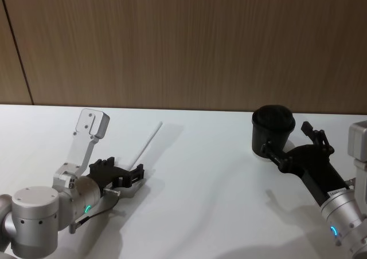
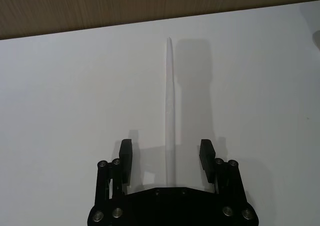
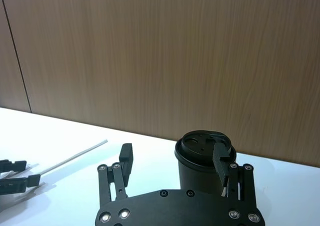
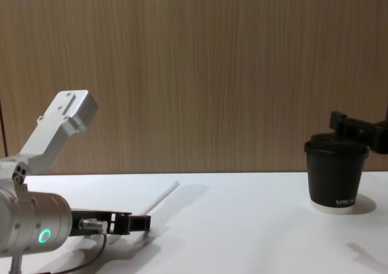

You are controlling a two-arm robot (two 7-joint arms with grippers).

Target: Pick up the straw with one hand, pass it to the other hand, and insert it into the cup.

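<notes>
Head view: a thin white straw (image 1: 146, 145) lies on the white worktop (image 1: 206, 213), its near end ungripped between the spread fingers of the left hand (image 1: 139, 177). Right wrist view: the right hand (image 3: 172, 151), wide open and empty, sits beside a black lidded paper cup (image 3: 197, 173), with a wood-panelled wall (image 3: 175, 61) behind.

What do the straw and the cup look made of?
Straw: paper or matte plastic, I can't tell; plain opaque white, no gloss, lying inside the open left claw. Cup: apparently paper, matte black wall, white base rim; domed lid looks moulded plastic. The open right claw sits close to it.
</notes>
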